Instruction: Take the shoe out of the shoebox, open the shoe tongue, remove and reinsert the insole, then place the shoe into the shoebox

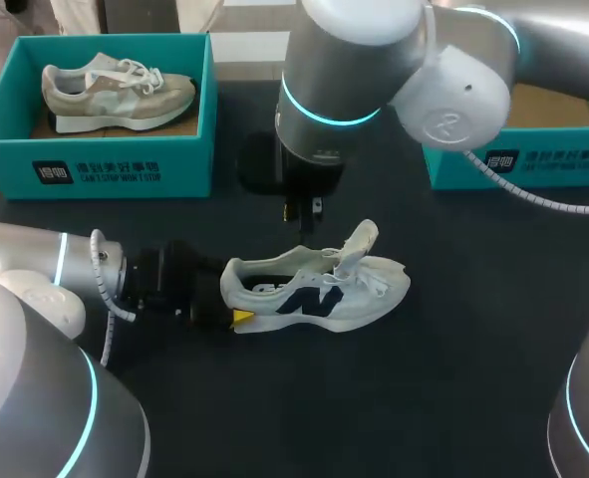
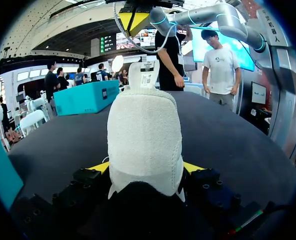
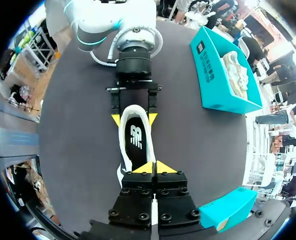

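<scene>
A white shoe (image 1: 319,291) with a dark logo stands on its sole on the black table (image 1: 453,358), toe to the right, its tongue (image 1: 360,242) lifted upright. My left gripper (image 1: 232,295) is shut on the heel (image 2: 145,135), one yellow tip on each side. The black insole (image 3: 135,145) shows inside the shoe's opening. My right gripper (image 1: 304,211) hangs above the shoe, its fingers (image 3: 146,168) pressed together with nothing between them. From the left wrist it shows just above the tongue (image 2: 146,75). A teal shoebox (image 1: 533,164) stands at the back right, partly hidden by my right arm.
A second teal shoebox (image 1: 95,164) at the back left holds a beige shoe (image 1: 115,92). Bare black table lies in front of and to the right of the white shoe.
</scene>
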You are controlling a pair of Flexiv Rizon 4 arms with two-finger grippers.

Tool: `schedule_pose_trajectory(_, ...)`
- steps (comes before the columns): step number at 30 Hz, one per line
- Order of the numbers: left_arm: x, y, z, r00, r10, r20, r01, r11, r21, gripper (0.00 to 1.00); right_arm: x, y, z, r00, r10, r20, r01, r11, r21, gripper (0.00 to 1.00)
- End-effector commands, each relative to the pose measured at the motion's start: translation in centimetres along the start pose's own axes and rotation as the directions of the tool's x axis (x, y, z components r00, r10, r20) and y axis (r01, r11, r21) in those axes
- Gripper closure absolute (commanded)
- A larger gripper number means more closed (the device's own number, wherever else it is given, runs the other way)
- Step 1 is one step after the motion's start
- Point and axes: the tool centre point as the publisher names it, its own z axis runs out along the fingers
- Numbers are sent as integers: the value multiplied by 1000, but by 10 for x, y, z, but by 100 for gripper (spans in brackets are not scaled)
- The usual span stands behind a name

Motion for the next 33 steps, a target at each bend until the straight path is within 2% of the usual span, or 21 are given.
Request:
schedule_pose_trajectory(1,2,4,1,1000,0,1,0,1000,1,100,12,8,41,999,21,-50,-22,999,-28,100)
schedule_pose_trajectory(2,2,4,1,1000,0,1,0,1000,1,100,16,11,51,997,29,-65,-32,999,-41,100)
schedule_pose_trajectory(3,2,4,1,1000,0,1,0,1000,1,100,21,13,60,995,34,-89,-33,999,6,100)
schedule_pose_trajectory(5,2,4,1,1000,0,1,0,1000,1,100,27,19,74,995,50,-85,-50,999,0,100)
schedule_pose_trajectory(6,2,4,1,1000,0,1,0,1000,1,100,30,21,80,993,39,-112,-31,997,76,100)
schedule_pose_trajectory(10,2,4,1,1000,0,1,0,1000,1,100,38,27,102,990,36,-135,-16,989,149,100)
schedule_pose_trajectory(13,2,4,1,1000,0,1,0,1000,1,100,40,27,112,990,51,-132,-32,989,143,100)
schedule_pose_trajectory(21,2,4,1,1000,0,1,0,1000,1,100,35,17,124,992,78,-97,-60,982,180,100)
schedule_pose_trajectory(26,2,4,1,1000,0,1,0,1000,1,100,41,6,135,991,100,-94,-80,977,195,100)
schedule_pose_trajectory(33,2,4,1,1000,0,1,0,1000,1,100,45,-6,135,987,148,-61,-132,968,211,100)
